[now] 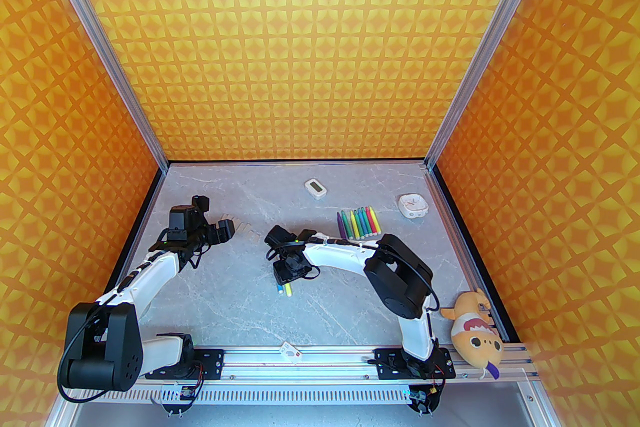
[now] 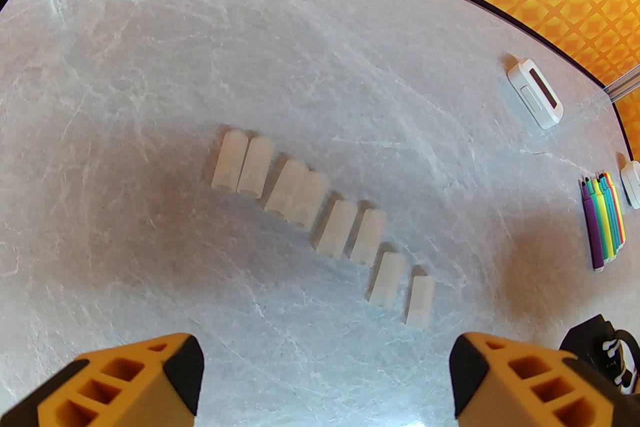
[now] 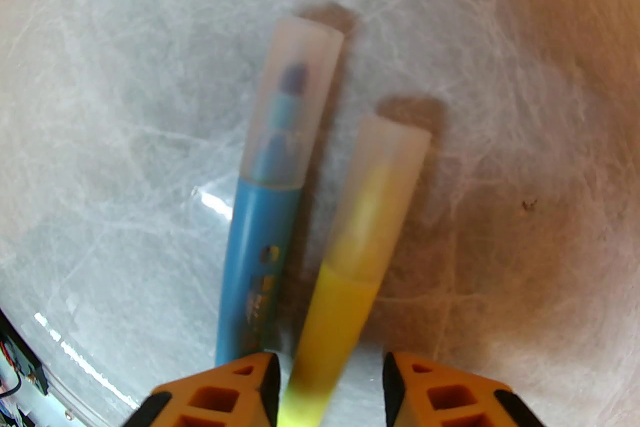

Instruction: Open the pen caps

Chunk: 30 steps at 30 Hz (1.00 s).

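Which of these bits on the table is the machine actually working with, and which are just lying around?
Part of the job:
- loose caps, in a row
- uncapped pens, in a row
- blue pen and yellow pen, both capped, at the right pincer

Just lying about:
- white digital display
- white clock
- plush toy
- small tag

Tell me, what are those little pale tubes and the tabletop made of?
The pen caps look like frosted translucent plastic: on the blue pen the tip shows faintly through its cap. The table looks like polished grey marble, veined white with glints, though it could be a printed laminate.
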Available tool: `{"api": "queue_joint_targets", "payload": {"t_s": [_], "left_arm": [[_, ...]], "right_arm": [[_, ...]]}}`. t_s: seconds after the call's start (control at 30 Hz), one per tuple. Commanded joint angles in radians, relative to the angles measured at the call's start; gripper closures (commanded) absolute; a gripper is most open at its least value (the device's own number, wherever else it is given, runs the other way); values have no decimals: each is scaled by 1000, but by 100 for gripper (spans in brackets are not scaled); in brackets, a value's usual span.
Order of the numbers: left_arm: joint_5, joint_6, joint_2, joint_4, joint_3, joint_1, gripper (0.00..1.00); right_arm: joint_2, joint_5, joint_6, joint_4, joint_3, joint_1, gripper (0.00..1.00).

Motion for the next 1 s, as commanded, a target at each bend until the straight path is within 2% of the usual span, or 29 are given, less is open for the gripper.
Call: {"api": "queue_joint_targets", "payload": {"t_s": [0.0,0.17,0.57,0.87,0.97], "left_arm": [[-5,3,-17,13,-10,10,14],[-4,7,-25,8,-6,11,14],[-5,8,-40,24,-22,11,14],[33,11,-41,35,-27,10,15],[84,4,-35,52,-28,10,15]], "right_arm": [[30,66,7,-71,36,8,63],[62,115,-22,-136,76,7,70],[134,153,-72,-201,142,6,76],[117,129,-84,-131,100,-15,90],[71,104,-87,-74,55,-42,95]]}}
